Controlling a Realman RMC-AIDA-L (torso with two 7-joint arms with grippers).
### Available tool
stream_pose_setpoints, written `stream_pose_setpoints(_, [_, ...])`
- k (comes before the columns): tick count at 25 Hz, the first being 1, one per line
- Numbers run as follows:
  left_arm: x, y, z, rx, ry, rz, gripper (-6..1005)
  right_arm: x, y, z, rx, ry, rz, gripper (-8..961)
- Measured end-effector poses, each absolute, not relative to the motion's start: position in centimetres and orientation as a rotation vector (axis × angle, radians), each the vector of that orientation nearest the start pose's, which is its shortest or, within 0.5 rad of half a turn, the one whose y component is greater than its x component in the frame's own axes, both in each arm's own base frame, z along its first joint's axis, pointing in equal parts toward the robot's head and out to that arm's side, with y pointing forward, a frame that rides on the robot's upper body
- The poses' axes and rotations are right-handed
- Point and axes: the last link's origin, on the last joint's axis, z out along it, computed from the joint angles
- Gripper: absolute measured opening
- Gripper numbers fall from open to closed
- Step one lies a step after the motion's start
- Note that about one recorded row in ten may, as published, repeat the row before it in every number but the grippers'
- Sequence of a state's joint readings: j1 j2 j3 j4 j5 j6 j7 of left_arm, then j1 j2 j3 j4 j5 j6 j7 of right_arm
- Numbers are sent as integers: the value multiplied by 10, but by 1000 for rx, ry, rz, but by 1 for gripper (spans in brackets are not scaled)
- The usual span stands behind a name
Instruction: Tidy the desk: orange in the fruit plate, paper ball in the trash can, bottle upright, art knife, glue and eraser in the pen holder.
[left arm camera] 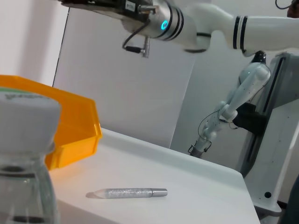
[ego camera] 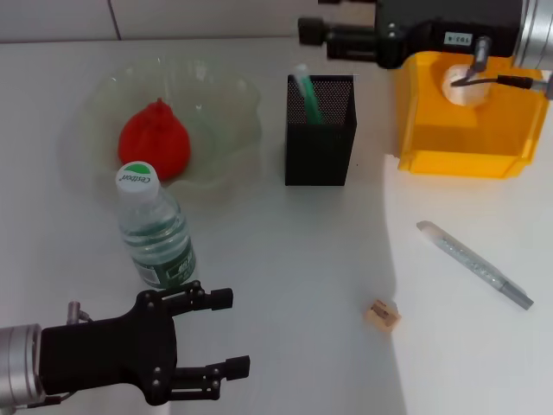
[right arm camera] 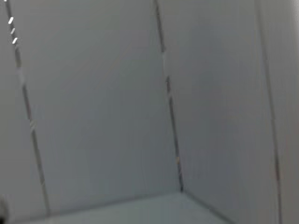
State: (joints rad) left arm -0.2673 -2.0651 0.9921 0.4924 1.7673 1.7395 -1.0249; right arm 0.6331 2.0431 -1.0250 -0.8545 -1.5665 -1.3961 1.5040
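Note:
The orange lies in the green fruit plate at the back left. In front of the plate the bottle stands upright; its cap fills the near side of the left wrist view. My left gripper is open just in front of the bottle, holding nothing. The paper ball rests inside the trash can. My right gripper hovers open and empty above the pen holder. The eraser and the silvery art knife lie on the table.
A green-and-white stick, perhaps the glue, stands in the pen holder. The trash can sits at the table's back right, near the wall. The right arm reaches over it. The right wrist view holds only bare wall.

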Motion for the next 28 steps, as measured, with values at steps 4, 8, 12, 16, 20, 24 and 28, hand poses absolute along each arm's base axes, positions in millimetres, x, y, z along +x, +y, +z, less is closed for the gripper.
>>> stream_pose_setpoints(4, [-296, 215, -36, -2868, -506, -954, 842, 122, 371, 49, -2935, 203, 523, 622])
stream_pose_setpoints(8, [-295, 215, -36, -2865, -501, -962, 842, 90, 349, 69, -3065, 59, 121, 618])
stream_pose_setpoints(12, [-294, 215, -36, -2864, -498, -969, 842, 79, 342, 70, -3091, 30, -58, 613])
stream_pose_setpoints(16, [-293, 214, -36, -2867, -495, -984, 842, 74, 336, 61, -3119, -2, -254, 609])
stream_pose_setpoints(20, [-292, 213, -37, -2865, -503, -996, 842, 81, 335, 43, -3125, 10, -480, 605])
stream_pose_setpoints(24, [-292, 211, -38, -2862, -521, -1005, 842, 93, 332, 25, -3130, -5, -653, 601])
stream_pose_setpoints(28, [-293, 212, -38, -2860, -524, -1002, 842, 102, 326, 18, -3159, -79, -709, 597])
